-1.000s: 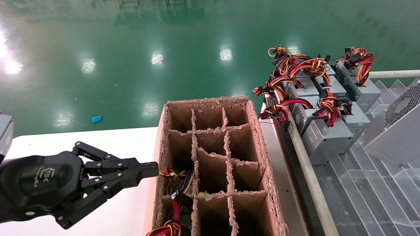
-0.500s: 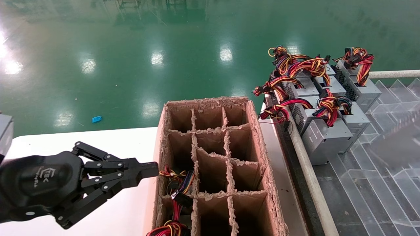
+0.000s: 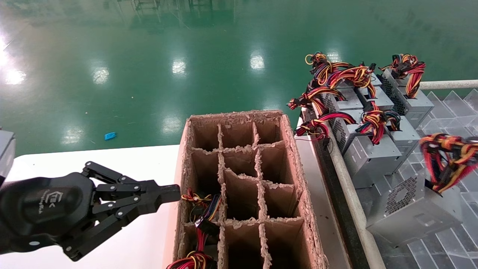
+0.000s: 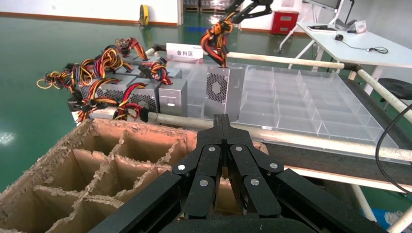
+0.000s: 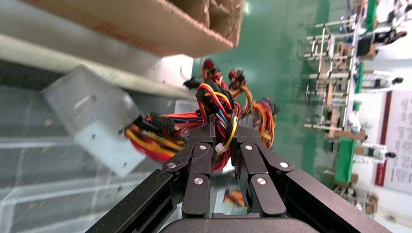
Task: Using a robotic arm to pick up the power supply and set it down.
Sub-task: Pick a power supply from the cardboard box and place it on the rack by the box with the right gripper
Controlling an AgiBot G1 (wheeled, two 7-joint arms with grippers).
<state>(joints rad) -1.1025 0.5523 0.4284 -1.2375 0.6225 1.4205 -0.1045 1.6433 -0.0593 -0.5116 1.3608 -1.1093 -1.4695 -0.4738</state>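
The power supply (image 3: 410, 209), a grey box with a vent grille, hangs tilted low over the clear tray beside the rail; whether it touches the tray I cannot tell. Its red, yellow and black wire bundle (image 3: 448, 158) rises toward the right edge. In the right wrist view my right gripper (image 5: 222, 128) is shut on that wire bundle (image 5: 218, 104), with the power supply (image 5: 92, 121) below it. The left wrist view shows the power supply (image 4: 223, 92) and the right gripper (image 4: 248, 7) far off. My left gripper (image 3: 171, 192) is shut and empty, left of the cardboard box.
A divided cardboard box (image 3: 298, 179) stands on the white table (image 3: 142, 164), with wire bundles (image 3: 201, 209) in its near left cells. Several more power supplies (image 3: 368, 149) sit at the far end of the clear tray (image 3: 440, 246), behind a white rail (image 3: 351, 194).
A second ago the held power supply was a grey blur at the right edge; now it hangs lower over the tray by its wires. The left arm has not moved.
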